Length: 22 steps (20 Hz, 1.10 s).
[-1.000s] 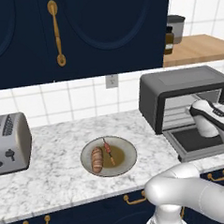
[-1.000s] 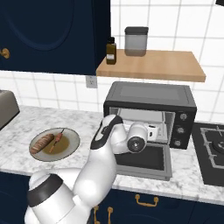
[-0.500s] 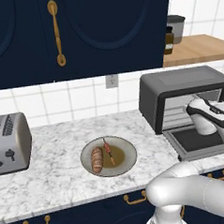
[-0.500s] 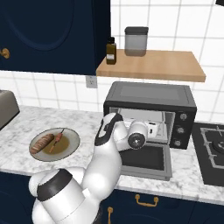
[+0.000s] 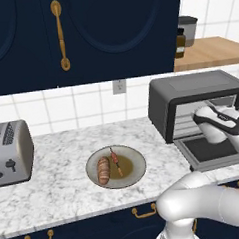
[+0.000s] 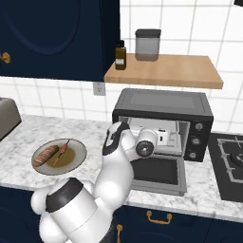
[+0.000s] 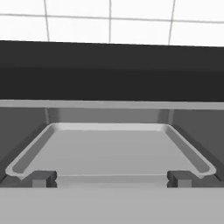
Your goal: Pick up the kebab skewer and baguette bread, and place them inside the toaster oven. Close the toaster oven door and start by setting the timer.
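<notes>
The kebab skewer (image 5: 115, 162) and the baguette bread (image 5: 103, 170) lie side by side on a round plate (image 5: 134, 165) on the marble counter, seen again as skewer (image 6: 61, 152) and bread (image 6: 45, 155). To their right stands the toaster oven (image 6: 163, 107) with its door (image 6: 159, 173) dropped flat. My gripper (image 6: 166, 137) hovers at the oven mouth above the door, far from the plate. In the hand view the gripper (image 7: 112, 178) is open with nothing between its fingertips (image 7: 43, 178), facing the bare grey tray (image 7: 109, 148) inside the oven.
A silver two-slot toaster (image 5: 11, 153) stands at the counter's left end. Above the oven, a wooden shelf (image 6: 163, 71) carries a dark bottle (image 6: 120, 55) and a canister (image 6: 147, 45). A stove (image 6: 232, 161) lies right of the oven. Dark cabinets hang overhead.
The hand has eased slightly further into the oven mouth. The gripper stays open, and the food on the plate has not moved.
</notes>
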{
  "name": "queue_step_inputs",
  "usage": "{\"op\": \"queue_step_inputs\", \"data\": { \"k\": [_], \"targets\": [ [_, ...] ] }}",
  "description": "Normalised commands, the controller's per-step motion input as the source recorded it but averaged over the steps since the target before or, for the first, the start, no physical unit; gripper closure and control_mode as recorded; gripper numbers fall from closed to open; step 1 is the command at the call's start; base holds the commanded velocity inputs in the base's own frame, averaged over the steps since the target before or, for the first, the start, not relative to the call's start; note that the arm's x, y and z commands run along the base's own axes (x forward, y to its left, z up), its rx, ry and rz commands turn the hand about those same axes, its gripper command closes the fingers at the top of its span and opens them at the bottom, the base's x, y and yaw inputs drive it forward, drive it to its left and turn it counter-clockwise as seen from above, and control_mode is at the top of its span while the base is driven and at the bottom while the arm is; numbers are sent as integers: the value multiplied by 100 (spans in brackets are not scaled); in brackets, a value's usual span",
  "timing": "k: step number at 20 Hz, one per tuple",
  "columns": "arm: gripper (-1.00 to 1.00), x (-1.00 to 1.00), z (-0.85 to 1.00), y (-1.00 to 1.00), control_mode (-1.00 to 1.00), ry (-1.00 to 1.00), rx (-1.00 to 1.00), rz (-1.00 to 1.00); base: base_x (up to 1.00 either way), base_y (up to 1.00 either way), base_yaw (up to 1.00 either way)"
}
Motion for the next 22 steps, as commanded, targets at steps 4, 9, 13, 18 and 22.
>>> {"op": "queue_step_inputs", "data": {
  "k": [4,9,13,18,22],
  "targets": [
    [-100,35,0,-1,-100,0,3,0,0,0,0],
    [-100,29,-2,0,-100,0,0,0,0,0,0],
    [-100,8,-20,-2,-100,0,1,0,0,0,0],
    [-100,25,0,0,-100,0,0,0,0,0,0],
    [-100,12,-8,0,-100,9,0,0,0,0,0]
  ]
}}
